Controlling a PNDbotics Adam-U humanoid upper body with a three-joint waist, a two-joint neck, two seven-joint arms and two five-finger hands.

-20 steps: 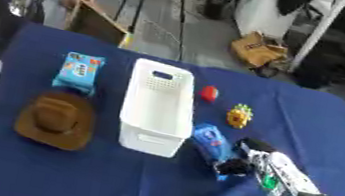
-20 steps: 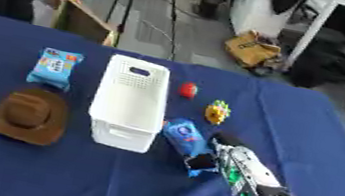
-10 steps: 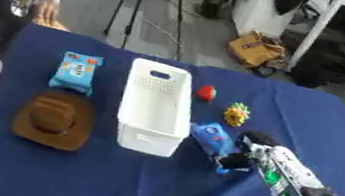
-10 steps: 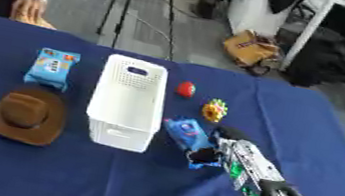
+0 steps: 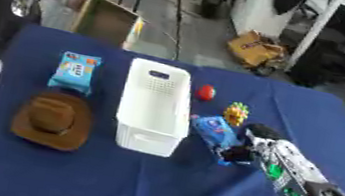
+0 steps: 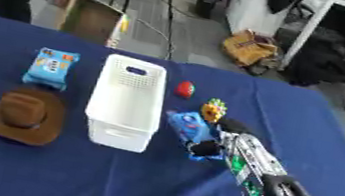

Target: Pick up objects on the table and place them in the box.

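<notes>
right hand has edged onto blue toy, beside box.

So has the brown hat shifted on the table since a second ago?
No. The brown hat lies left of the white box, below the blue snack packet, as before.

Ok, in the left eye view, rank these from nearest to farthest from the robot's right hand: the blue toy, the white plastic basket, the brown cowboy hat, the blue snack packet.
From the right hand:
1. Blue toy, right at its fingers, just to their left.
2. White plastic basket, mid-table, left of the toy.
3. Brown cowboy hat, left of the basket, near side.
4. Blue snack packet, left of the basket, far side.
</notes>
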